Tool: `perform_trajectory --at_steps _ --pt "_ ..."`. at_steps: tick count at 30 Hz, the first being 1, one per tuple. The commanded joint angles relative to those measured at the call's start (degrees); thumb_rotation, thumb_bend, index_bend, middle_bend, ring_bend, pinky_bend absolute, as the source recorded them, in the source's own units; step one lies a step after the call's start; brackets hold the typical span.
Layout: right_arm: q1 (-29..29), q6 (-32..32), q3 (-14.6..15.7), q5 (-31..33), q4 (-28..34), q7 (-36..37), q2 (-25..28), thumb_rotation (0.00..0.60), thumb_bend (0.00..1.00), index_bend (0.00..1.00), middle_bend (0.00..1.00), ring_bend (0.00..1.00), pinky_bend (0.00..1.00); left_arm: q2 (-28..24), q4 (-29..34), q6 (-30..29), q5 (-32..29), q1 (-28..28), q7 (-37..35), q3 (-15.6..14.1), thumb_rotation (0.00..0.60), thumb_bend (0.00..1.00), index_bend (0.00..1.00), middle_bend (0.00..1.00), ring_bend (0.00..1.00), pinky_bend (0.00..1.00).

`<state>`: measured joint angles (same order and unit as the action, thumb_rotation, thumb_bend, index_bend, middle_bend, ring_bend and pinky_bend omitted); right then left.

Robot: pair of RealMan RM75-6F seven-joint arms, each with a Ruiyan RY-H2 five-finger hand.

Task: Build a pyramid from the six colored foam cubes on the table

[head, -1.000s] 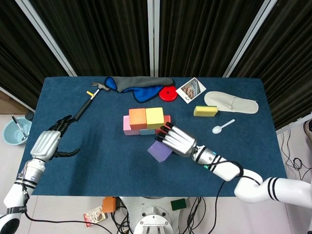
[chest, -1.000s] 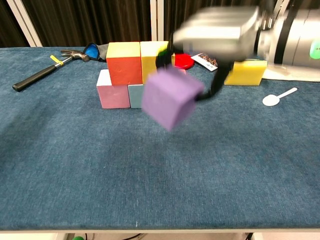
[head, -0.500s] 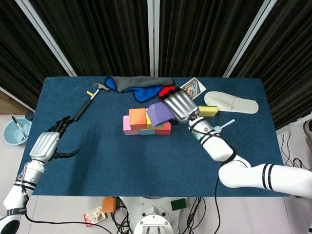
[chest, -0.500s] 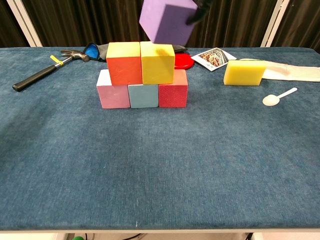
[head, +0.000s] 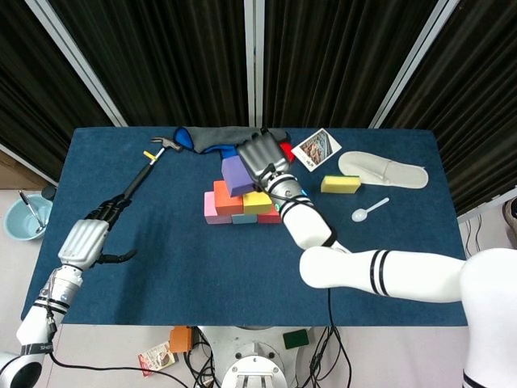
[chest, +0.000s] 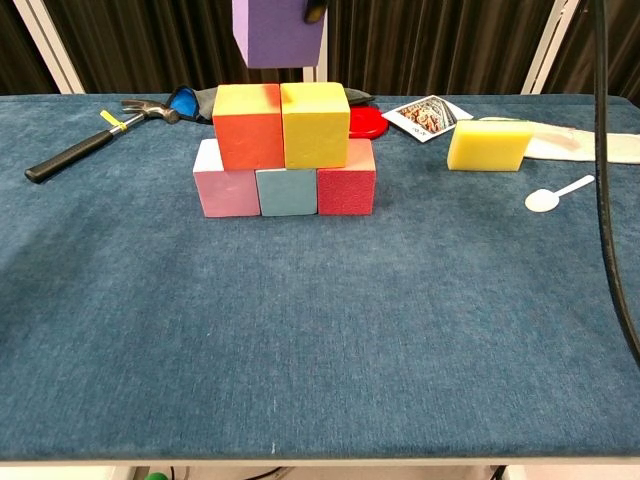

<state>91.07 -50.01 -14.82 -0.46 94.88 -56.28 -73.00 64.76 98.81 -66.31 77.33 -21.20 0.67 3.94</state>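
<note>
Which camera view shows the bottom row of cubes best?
The chest view: the pink cube, blue cube and red cube face it side by side, unobstructed. The head view looks down, so the upper cubes hide most of them.

Matt foam cubes (chest: 285, 150) on napped blue cloth table (chest: 300, 330)

cube (chest: 277, 30) above stack (chest: 285, 150), not touching.

Over the last 1 second the right hand (head: 260, 156) carries the purple cube (head: 237, 175) from in the air at 6 o'clock of the stack up and across toward 11 o'clock. The cube now hangs above the orange cube (chest: 247, 125) and yellow cube (chest: 315, 124), clear of both.
</note>
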Motion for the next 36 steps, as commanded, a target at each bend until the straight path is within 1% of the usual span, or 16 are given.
perform_trajectory --at_steps 1,8,10,15,19,22,23,24,26,28,31,36 --pt "2.02 -1.17 1.07 4.07 -0.98 -1.88 -1.60 0.600 0.30 0.55 0.41 0.24 0.18 0.12 -0.05 0.23 -0.02 -0.11 -0.04 -0.07 0.463 0.16 0.08 0.03 0.06 0.21" --pt "3.02 -2.40 1.31 7.19 -0.73 -1.89 -2.89 0.600 0.30 0.54 0.41 0.24 0.17 0.78 -0.73 0.55 0.35 -0.20 -0.78 -0.28 0.447 0.16 0.08 0.03 0.06 0.21" --pt "3.13 -3.12 1.25 7.72 -0.37 -1.78 -3.13 0.600 0.30 0.53 0.41 0.24 0.16 0.97 -1.04 0.70 0.41 -0.25 -1.09 -0.32 0.454 0.16 0.08 0.03 0.06 0.21" --pt "3.65 -5.69 0.72 9.01 0.12 -1.96 -3.89 0.600 0.29 0.52 0.41 0.24 0.14 1.37 -1.80 0.82 0.73 -0.29 -1.89 -0.40 0.451 0.16 0.08 0.03 0.06 0.21" --pt "4.28 -6.81 0.77 9.90 -0.72 -3.32 -5.12 0.600 0.28 0.49 0.39 0.24 0.13 1.66 -2.28 0.64 0.99 -0.13 -2.54 -0.53 0.447 0.16 0.08 0.03 0.06 0.21" --pt "4.50 -7.00 0.73 10.40 -1.62 -4.11 -6.29 0.600 0.27 0.44 0.35 0.22 0.12 1.88 -2.76 0.56 1.12 0.03 -3.03 -0.68 0.460 0.16 0.08 0.03 0.06 0.21" --pt "4.56 -7.02 0.74 10.55 -1.79 -4.50 -6.58 0.600 0.26 0.41 0.34 0.21 0.10 1.91 -2.94 0.54 1.12 0.10 -3.20 -0.72 0.466 0.16 0.08 0.03 0.06 0.21" --pt "4.56 -7.04 0.71 10.57 -1.85 -4.71 -6.70 0.600 0.24 0.39 0.32 0.19 0.09 1.94 -3.07 0.51 1.09 0.15 -3.32 -0.74 0.459 0.16 0.08 0.03 0.06 0.21" --pt "4.36 -7.08 0.41 10.28 -1.67 -4.72 -6.73 0.600 0.19 0.29 0.27 0.15 0.05 1.98 -3.32 0.49 1.00 0.25 -3.57 -0.75 0.452 0.16 0.08 0.03 0.06 0.21" --pt "4.07 -7.07 0.22 9.81 -1.23 -4.60 -6.55 0.600 0.17 0.24 0.23 0.13 0.04 1.94 -3.44 0.54 0.86 0.29 -3.71 -0.73 0.452 0.15 0.08 0.03 0.06 0.21" --pt "3.44 -6.94 -0.10 8.94 -0.19 -4.27 -5.93 0.600 0.15 0.20 0.21 0.12 0.03 1.83 -3.46 0.54 0.73 0.33 -3.65 -0.69 0.442 0.15 0.08 0.03 0.06 0.21" --pt "2.11 -5.86 -0.28 6.27 1.34 -3.06 -4.67 0.600 0.13 0.19 0.21 0.12 0.03 1.62 -3.08 0.66 0.49 0.35 -3.84 -0.58 0.452 0.16 0.08 0.03 0.06 0.21"
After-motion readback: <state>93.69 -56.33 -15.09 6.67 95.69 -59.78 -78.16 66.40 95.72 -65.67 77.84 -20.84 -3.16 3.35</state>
